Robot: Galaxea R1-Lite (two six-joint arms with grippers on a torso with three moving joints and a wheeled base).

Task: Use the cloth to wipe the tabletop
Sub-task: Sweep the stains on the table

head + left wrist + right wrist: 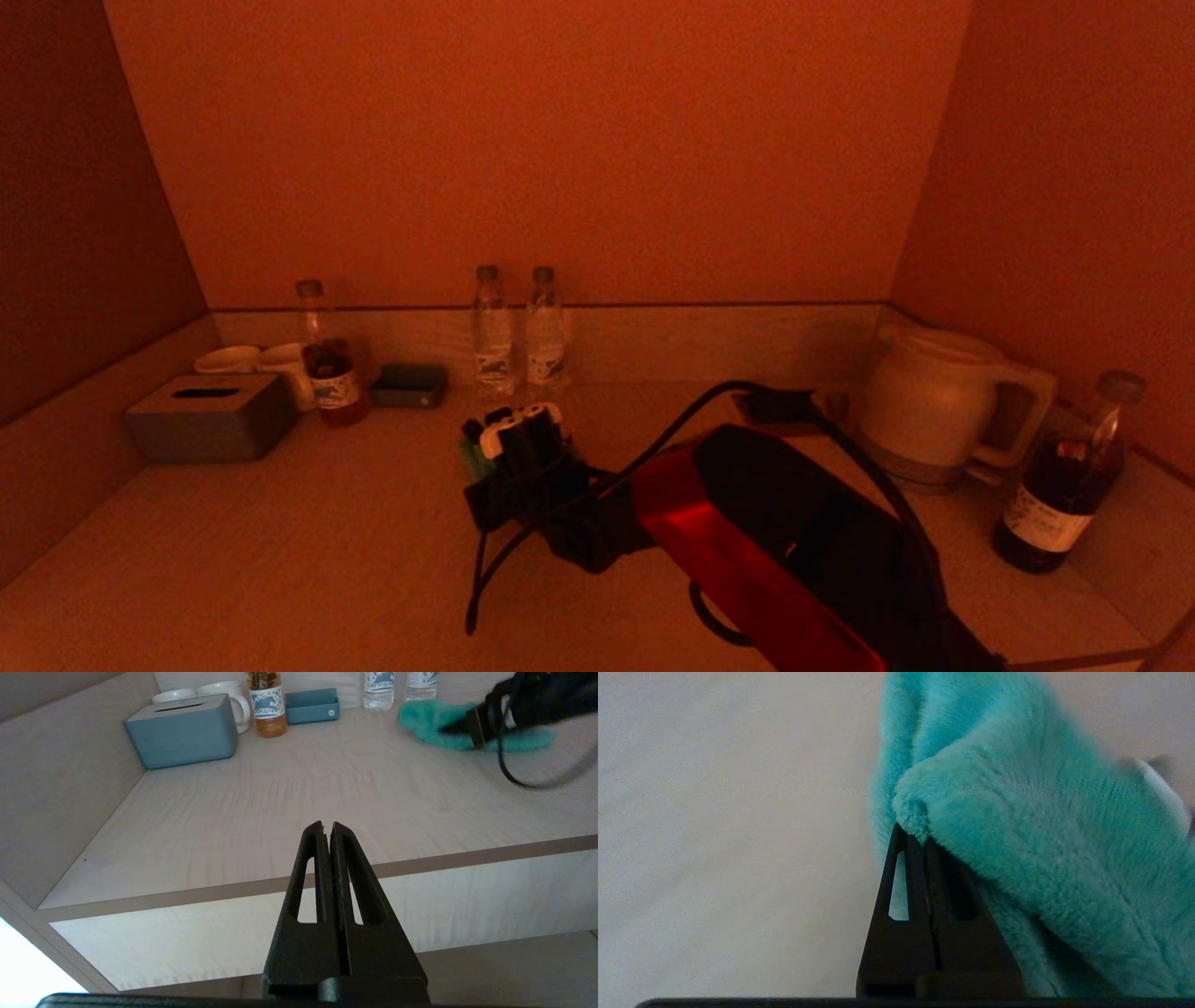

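**Right tool pins the cloth mid-tabletop, bare wood lying to its left**

The right tool (920,833) has its two fingers pressed together on a fold of the cloth (1017,849), the plush green fabric bunching over the tips and spreading away from them on the tabletop (714,835). From the head view the right tool (518,439) sits toward the middle of the tabletop (280,551), in front of the two water bottles (518,327), with only a sliver of the cloth (470,457) showing at its left side.

The left tool (327,828) is empty, its fingers closed against each other, and hangs off the front edge of the tabletop (280,788), well apart from the cloth (432,723); that arm looks parked.

The cloth's long axis runs roughly across the tabletop, side to side. The widest bare stretch lies to the left and toward the robot, between the cloth and the tissue box (210,415). On the right the kettle (934,401) and a dark bottle (1060,485) stand near, so I judge a sweep that way has less room
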